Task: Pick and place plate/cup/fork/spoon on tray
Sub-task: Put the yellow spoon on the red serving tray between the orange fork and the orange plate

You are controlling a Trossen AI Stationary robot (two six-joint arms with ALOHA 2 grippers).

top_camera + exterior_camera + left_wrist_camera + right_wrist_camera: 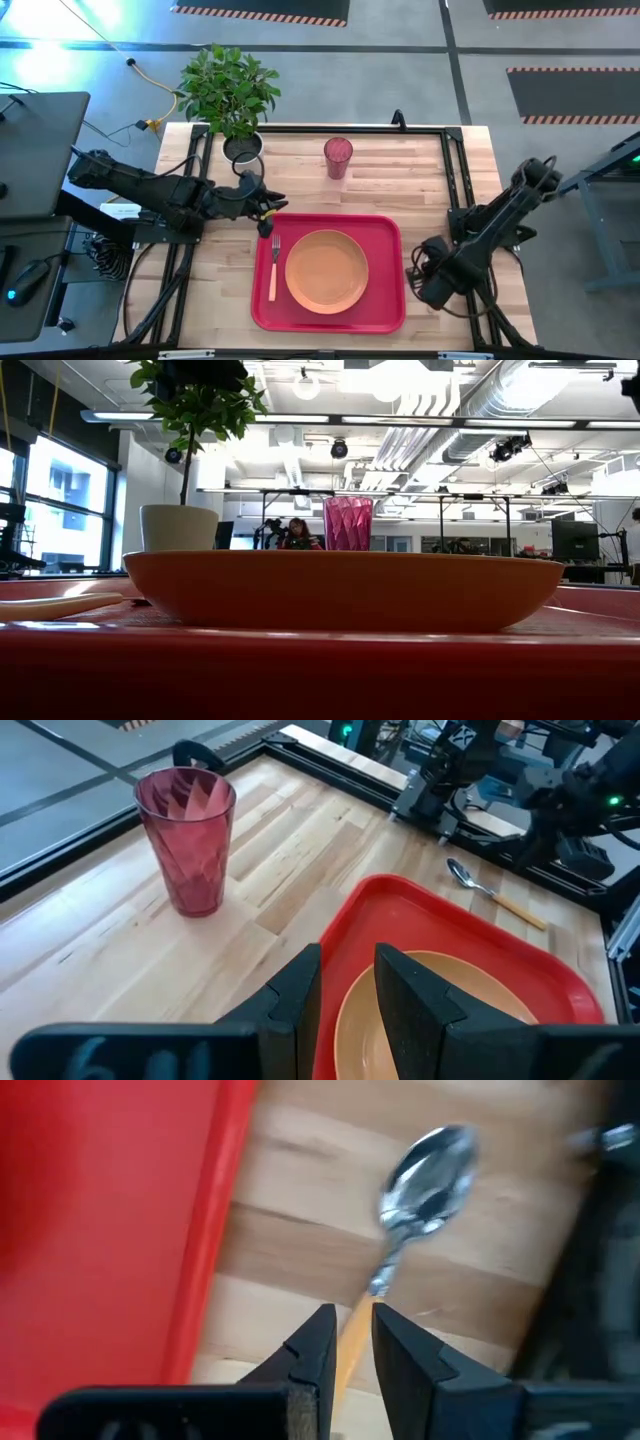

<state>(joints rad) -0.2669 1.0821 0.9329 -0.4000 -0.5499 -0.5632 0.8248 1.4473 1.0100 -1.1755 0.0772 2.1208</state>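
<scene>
The red tray (pixel 385 235) lies at the table's near middle. The orange plate (pixel 326 271) rests on it, and the fork (pixel 273 265) lies on it left of the plate. The pink cup (pixel 338 157) stands on the table beyond the tray. The spoon (pixel 495 895) lies flat on the table right of the tray, hidden in the high view by my right arm. My right gripper (pixel 353 1330) hovers over the spoon's handle (pixel 357 1330), fingers a narrow gap apart. My left gripper (pixel 348 990) is narrowly open and empty over the tray's far left corner.
A white pot (pixel 243 148) with a green plant stands at the table's far left corner, close to my left arm. A black rail (pixel 450 190) runs along the table's right side beside the spoon. Bare wood (pixel 400 170) lies between the cup and the rail.
</scene>
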